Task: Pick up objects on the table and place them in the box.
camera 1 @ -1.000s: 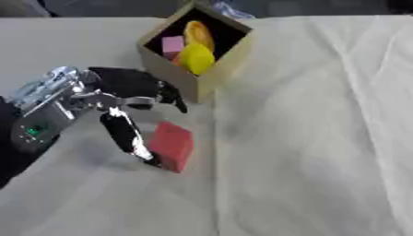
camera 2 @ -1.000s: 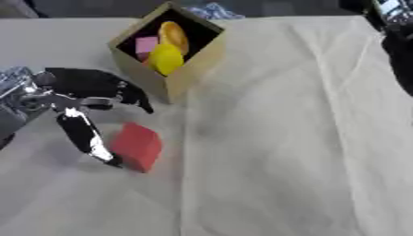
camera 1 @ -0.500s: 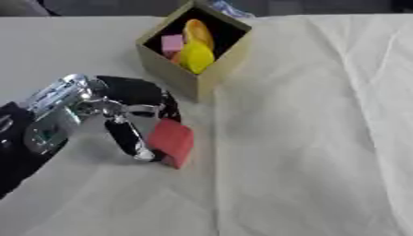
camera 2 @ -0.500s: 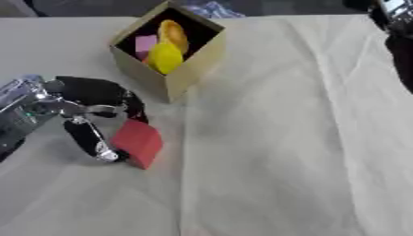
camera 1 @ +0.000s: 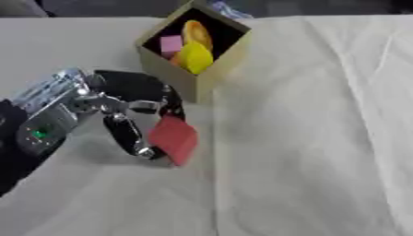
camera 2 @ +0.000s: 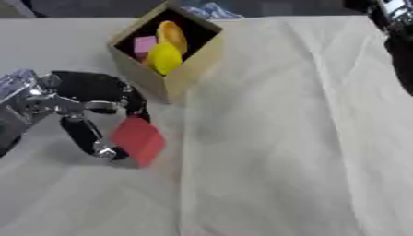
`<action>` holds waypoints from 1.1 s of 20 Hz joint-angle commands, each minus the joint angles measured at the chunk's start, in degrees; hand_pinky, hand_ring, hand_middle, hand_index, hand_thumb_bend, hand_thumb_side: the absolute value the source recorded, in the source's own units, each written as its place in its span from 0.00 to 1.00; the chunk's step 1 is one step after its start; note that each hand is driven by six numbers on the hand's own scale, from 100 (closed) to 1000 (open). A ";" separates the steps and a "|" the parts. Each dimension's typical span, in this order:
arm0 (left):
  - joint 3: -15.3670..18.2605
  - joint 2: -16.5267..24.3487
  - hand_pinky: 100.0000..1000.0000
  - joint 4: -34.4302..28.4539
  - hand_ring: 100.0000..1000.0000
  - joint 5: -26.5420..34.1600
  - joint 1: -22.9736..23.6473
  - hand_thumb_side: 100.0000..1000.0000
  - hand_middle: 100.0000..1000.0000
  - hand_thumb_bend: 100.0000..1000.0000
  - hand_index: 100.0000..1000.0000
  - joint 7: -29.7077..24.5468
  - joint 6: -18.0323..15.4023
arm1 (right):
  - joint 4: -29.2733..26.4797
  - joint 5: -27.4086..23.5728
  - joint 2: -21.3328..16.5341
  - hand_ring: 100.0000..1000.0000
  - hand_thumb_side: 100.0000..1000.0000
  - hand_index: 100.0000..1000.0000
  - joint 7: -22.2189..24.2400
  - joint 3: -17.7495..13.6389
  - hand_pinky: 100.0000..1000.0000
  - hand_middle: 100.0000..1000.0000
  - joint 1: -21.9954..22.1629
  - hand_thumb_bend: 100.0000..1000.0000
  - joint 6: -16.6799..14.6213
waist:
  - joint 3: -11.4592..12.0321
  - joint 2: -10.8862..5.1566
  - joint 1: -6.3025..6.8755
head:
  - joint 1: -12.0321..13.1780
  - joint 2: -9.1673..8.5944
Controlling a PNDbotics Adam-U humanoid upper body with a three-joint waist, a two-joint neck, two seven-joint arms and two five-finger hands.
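Observation:
A red block (camera 1: 174, 138) hangs tilted just above the white cloth, pinched between the thumb and fingers of my left hand (camera 1: 133, 103), which reaches in from the left. The open cardboard box (camera 1: 193, 87) stands just behind the hand, up and to the right of it. Inside the box lie a yellow object (camera 1: 193, 57), an orange one (camera 1: 195, 33) and a pink block (camera 1: 170, 44). My right arm (camera 2: 395, 23) shows only as a dark shape at the upper right corner of the right eye view; its silver hand is partly in sight.
A white cloth (camera 1: 306, 138) covers the table, with creases running down its middle and right side. A bluish crumpled thing (camera 2: 206, 9) lies behind the box at the far edge.
My left hand has closed on the red block and lifted it off the cloth, tilting it and carrying it a little toward the box.

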 commanded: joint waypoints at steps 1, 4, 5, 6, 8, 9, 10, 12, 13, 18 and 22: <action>4.86 2.85 0.69 -3.65 0.57 0.88 -3.29 0.16 0.51 0.12 0.66 1.97 1.29 | -1.13 0.19 -1.62 0.85 0.68 0.83 -0.22 -0.73 0.88 0.65 -0.66 0.00 -0.16 | 0.11 -1.69 0.03 | -0.33 -0.06; 8.28 0.90 0.70 1.10 0.57 1.69 -8.28 0.18 0.51 0.13 0.67 2.27 3.05 | -1.13 0.40 -1.97 0.85 0.68 0.83 -0.01 -0.40 0.88 0.65 -1.28 0.00 -0.13 | 0.23 -1.86 0.19 | -0.37 0.08; 9.37 -0.46 0.70 4.07 0.57 1.31 -10.34 0.18 0.51 0.12 0.67 2.46 3.22 | -1.13 0.45 -2.05 0.85 0.68 0.83 0.09 -0.27 0.88 0.65 -1.46 0.00 -0.13 | 0.23 -1.87 0.23 | -0.30 0.08; 10.52 -2.10 0.70 7.68 0.57 0.54 -12.41 0.18 0.51 0.12 0.67 2.90 3.31 | -1.13 0.47 -2.12 0.85 0.68 0.83 0.22 -0.13 0.88 0.65 -1.64 0.00 -0.13 | 0.16 -1.84 0.28 | -0.13 0.06; 12.77 -5.56 0.71 15.69 0.57 -1.95 -16.06 0.19 0.51 0.11 0.67 4.46 2.90 | -1.13 0.51 -2.20 0.85 0.68 0.83 0.44 0.08 0.88 0.65 -2.00 0.00 -0.12 | -0.18 -1.64 0.40 | 0.30 -0.13; 13.95 -7.14 0.72 19.52 0.57 -3.61 -17.52 0.19 0.51 0.11 0.67 5.51 2.41 | -1.13 0.52 -2.23 0.85 0.68 0.83 0.52 0.15 0.88 0.65 -2.15 0.00 -0.12 | -0.45 -1.48 0.46 | 0.54 -0.29; 15.11 -8.59 0.72 23.00 0.57 -5.36 -18.70 0.19 0.51 0.11 0.67 6.71 1.69 | -1.13 0.53 -2.27 0.85 0.68 0.83 0.56 0.18 0.88 0.65 -2.26 0.00 -0.10 | -0.69 -1.32 0.51 | 0.73 -0.43; 17.26 -11.10 0.72 29.08 0.58 -8.41 -20.32 0.21 0.52 0.10 0.68 8.87 0.04 | -1.13 0.56 -2.33 0.85 0.68 0.83 0.56 0.17 0.88 0.65 -2.47 0.00 -0.06 | -1.14 -0.96 0.59 | 1.11 -0.71; 18.20 -12.10 0.73 31.74 0.58 -9.98 -20.93 0.22 0.53 0.12 0.68 9.84 -0.70 | -1.13 0.56 -2.32 0.85 0.68 0.83 0.57 0.18 0.88 0.65 -2.64 0.00 -0.06 | -1.37 -0.78 0.61 | 1.29 -0.84; 21.83 -15.72 0.74 41.12 0.61 -17.15 -22.27 0.25 0.57 0.15 0.70 14.08 -3.57 | -1.13 0.54 -2.33 0.85 0.68 0.83 0.82 0.38 0.88 0.65 -3.57 0.00 -0.32 | -2.07 -0.13 0.65 | 1.96 -1.44; 23.52 -17.14 0.77 45.54 0.66 -20.54 -22.02 0.33 0.65 0.24 0.77 16.16 -4.86 | -1.13 0.54 -2.26 0.85 0.68 0.83 0.97 0.48 0.88 0.65 -4.12 0.00 -0.51 | -2.40 0.18 0.56 | 2.29 -1.93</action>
